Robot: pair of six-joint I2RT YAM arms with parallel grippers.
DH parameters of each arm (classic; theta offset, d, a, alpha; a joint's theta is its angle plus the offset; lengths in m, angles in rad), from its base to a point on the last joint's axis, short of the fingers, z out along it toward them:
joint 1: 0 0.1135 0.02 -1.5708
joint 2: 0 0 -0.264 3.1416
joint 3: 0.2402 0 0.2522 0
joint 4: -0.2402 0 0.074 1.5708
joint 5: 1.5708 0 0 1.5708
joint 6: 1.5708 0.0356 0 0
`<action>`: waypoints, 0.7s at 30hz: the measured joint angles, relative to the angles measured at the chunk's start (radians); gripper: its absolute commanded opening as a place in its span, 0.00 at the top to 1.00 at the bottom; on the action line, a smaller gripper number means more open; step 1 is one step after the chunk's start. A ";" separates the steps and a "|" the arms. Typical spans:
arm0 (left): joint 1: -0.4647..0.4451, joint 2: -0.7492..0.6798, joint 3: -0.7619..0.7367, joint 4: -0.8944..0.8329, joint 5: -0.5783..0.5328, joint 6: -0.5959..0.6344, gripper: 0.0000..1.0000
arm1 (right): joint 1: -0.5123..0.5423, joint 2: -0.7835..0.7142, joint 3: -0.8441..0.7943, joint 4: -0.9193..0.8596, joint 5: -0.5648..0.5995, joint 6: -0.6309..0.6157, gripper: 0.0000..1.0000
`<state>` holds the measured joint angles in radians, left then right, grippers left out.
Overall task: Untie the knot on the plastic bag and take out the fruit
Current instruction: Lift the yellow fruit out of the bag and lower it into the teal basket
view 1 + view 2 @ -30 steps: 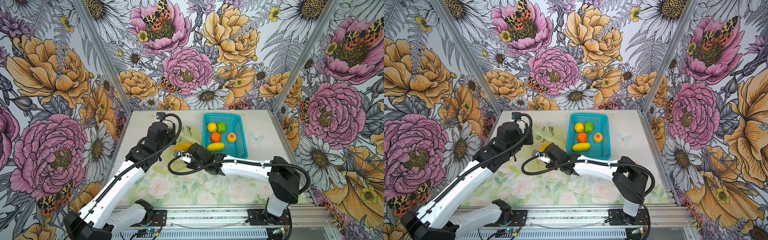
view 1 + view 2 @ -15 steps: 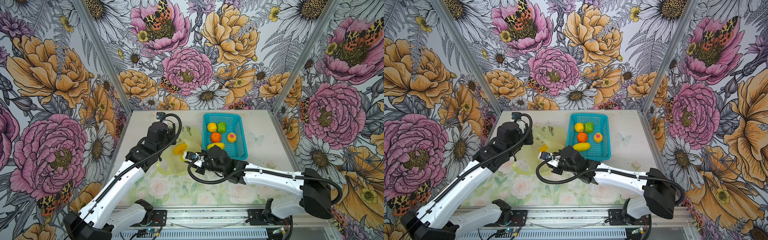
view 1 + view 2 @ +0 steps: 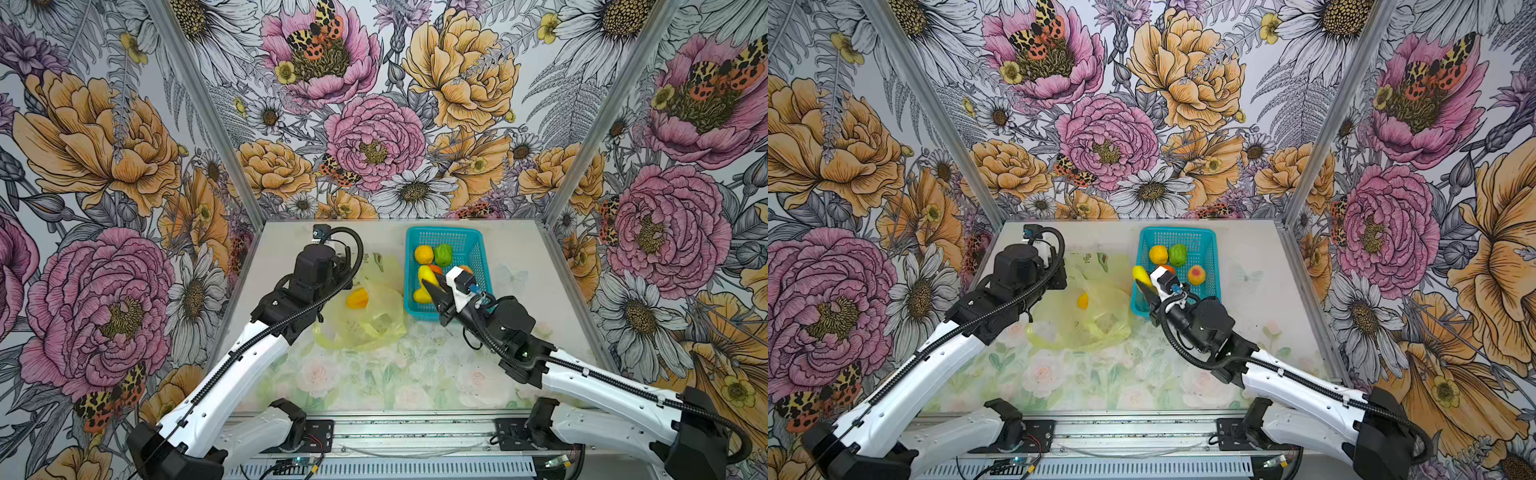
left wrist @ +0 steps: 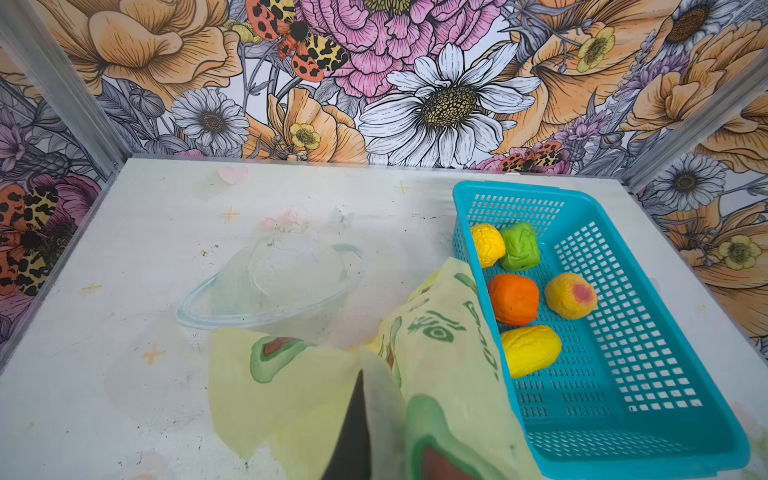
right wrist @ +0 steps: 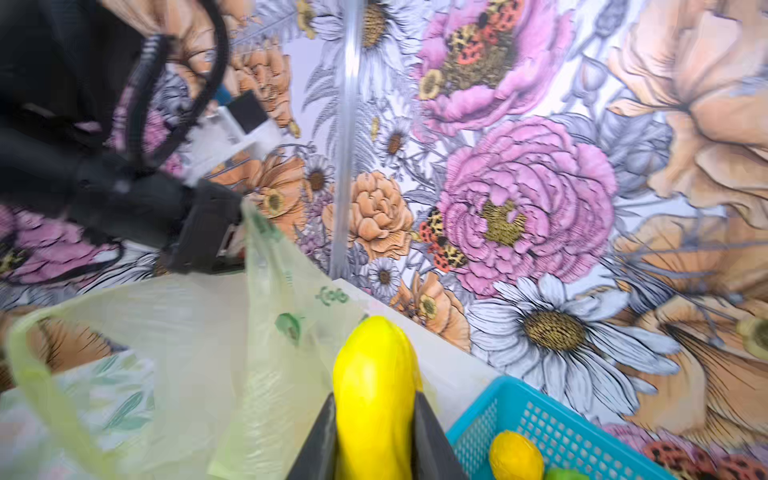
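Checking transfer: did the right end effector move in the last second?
Yes: right end effector, holding a long yellow fruit, moved right from the plastic bag to the basket's left edge.

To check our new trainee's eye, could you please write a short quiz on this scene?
1. How many small toy fruits lie in the turquoise perforated plastic basket in the left wrist view?
2. True or false: the right gripper is empty.
3. The left gripper pinches: A) the basket; B) the thin translucent yellow-green plastic bag; C) nothing.
Key: 1 five; 2 false, it grips a long yellow toy fruit; 3 B.
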<state>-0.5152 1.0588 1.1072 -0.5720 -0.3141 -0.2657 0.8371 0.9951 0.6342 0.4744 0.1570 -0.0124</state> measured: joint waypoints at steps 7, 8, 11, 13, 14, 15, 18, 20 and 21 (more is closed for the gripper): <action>0.000 0.000 0.000 0.000 0.000 0.000 1.00 | -0.266 0.021 -0.002 -0.034 0.172 0.245 1.00; 0.000 0.000 0.000 0.000 0.000 0.000 1.00 | -0.301 0.040 0.000 -0.050 0.188 0.290 1.00; 0.000 0.000 0.000 0.000 0.000 0.000 1.00 | -0.371 0.129 0.012 -0.106 0.211 0.394 1.00; 0.000 0.000 0.000 0.000 0.000 0.000 1.00 | -0.397 0.193 0.016 -0.143 0.214 0.443 1.00; 0.000 0.000 0.000 0.000 0.000 0.000 1.00 | -0.405 0.228 0.018 -0.161 0.214 0.463 1.00; 0.000 0.000 0.000 0.000 0.000 0.000 1.00 | -0.408 0.254 0.020 -0.175 0.214 0.475 1.00; 0.000 0.000 0.000 0.000 0.000 0.000 1.00 | -0.414 0.338 0.041 -0.220 0.206 0.505 1.00; 0.000 0.000 0.000 0.000 0.000 0.000 1.00 | -0.414 0.400 0.085 -0.251 0.191 0.520 1.00; 0.000 0.000 0.000 0.000 0.000 0.000 1.00 | -0.415 0.425 0.106 -0.258 0.185 0.521 1.00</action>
<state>-0.5152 1.0588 1.1072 -0.5720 -0.3141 -0.2653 0.4225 1.4200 0.7406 0.2161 0.3416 0.5091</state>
